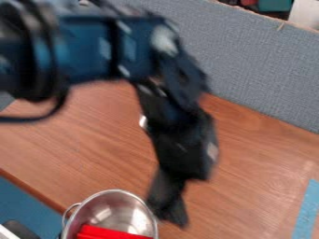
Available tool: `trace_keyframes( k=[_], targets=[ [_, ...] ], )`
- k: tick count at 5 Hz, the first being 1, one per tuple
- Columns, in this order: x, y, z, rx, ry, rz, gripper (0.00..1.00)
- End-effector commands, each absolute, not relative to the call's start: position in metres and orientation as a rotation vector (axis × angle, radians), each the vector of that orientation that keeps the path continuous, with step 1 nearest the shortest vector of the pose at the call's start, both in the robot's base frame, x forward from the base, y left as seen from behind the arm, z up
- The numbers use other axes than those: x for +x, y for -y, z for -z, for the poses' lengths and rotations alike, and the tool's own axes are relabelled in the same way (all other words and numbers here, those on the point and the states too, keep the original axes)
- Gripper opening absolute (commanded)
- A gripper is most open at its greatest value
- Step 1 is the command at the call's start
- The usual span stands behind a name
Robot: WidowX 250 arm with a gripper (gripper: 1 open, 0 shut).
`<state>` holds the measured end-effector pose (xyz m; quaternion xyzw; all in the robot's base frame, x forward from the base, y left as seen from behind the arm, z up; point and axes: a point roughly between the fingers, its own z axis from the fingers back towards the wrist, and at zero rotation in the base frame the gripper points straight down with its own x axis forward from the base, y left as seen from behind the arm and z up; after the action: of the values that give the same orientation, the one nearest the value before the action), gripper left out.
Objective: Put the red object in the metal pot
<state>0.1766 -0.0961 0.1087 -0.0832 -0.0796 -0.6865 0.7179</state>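
Note:
The metal pot point(130, 195) sits at the front edge of the wooden table, cut off by the bottom of the camera view. The red object point(96, 231) lies inside it, showing across the near side of the pot's inside. My arm is motion-blurred and reaches down across the middle of the table. My gripper point(171, 207) hangs just to the right of the pot's rim, its dark fingers pointing down. They look open, with nothing between them.
The brown wooden table point(262, 159) runs on out of view at the right and ends in an edge at the front left. A grey-blue fabric partition point(243, 56) stands along the back. Blue floor shows at the lower left.

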Motion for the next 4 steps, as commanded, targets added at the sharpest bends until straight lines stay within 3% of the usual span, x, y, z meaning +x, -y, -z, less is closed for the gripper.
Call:
trace_keyframes(
  k=[1,2,4],
  targets=[
    [0.196,0.112,-0.092,-0.182,0.186,1.521,1.0],
    [0.203,0.093,-0.081,-0.19,0.167,1.417,1.0],
    [0.183,0.08,-0.033,-0.25,0.134,1.499,1.0]
  ],
)
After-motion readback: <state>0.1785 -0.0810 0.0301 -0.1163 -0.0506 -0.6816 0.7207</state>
